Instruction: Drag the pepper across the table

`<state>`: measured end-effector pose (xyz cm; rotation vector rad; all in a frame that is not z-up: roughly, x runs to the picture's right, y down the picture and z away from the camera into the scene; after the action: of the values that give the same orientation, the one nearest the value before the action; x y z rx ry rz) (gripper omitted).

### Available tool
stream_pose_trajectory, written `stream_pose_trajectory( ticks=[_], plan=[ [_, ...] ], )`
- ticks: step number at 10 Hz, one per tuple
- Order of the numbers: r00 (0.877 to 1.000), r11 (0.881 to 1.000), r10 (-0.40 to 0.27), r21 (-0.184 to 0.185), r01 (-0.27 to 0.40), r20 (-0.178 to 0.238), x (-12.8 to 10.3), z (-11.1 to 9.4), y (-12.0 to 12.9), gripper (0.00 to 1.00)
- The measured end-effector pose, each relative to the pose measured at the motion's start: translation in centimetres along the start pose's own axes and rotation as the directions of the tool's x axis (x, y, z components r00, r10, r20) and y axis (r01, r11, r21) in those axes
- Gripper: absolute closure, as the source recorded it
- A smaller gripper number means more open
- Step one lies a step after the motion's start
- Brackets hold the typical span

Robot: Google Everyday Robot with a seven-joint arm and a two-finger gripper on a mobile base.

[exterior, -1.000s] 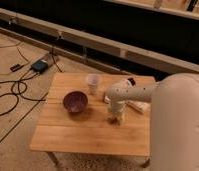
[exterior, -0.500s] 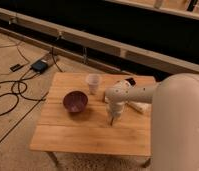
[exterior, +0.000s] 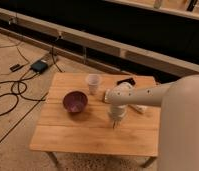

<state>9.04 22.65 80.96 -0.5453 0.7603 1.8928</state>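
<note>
The gripper point(exterior: 114, 121) hangs straight down from the white arm point(exterior: 138, 95), its tip touching or just above the bench point(exterior: 83, 136), a little right of the middle. A second ago the fingers stood apart over that spot. Now they are drawn together into one narrow point, and the wrist sits in almost the same place.

I cannot make out the pepper. Nothing orange shows on the slats around the tip, so my guess is that it is tucked between or under the fingers, hidden by the wrist. If so, the closing was the grab and the dragging itself is not yet begun.

The purple bowl point(exterior: 74, 101) sits well to the left and the white cup point(exterior: 93, 83) stands beyond it toward the far edge. A small dark object point(exterior: 126, 81) lies at the far side. A pale tube-like thing point(exterior: 139, 107) rests just behind the arm. The bare wood nearer me looks like the easiest path for a drag, clear of the bowl.
</note>
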Motion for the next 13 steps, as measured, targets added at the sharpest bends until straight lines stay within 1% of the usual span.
stream_pose_trajectory(
  ticks=[3,4,5,6,7,13],
  plan=[
    [1.000,1.000,-0.022,0.010,0.023,-0.020,4.7,0.2,-0.2,1.00],
    [0.999,0.999,-0.032,0.015,0.032,-0.029,6.5,0.5,-0.3,1.00],
    [0.998,0.999,-0.040,0.021,0.041,-0.046,8.8,1.1,-0.3,1.00],
    [0.998,0.999,-0.042,0.028,0.043,-0.055,9.6,1.5,-0.5,1.00],
    [0.997,0.998,-0.036,0.044,0.039,-0.062,10.0,1.8,-1.4,1.00],
    [0.997,0.998,-0.037,0.044,0.040,-0.064,10.0,1.9,-1.3,1.00]
  ],
)
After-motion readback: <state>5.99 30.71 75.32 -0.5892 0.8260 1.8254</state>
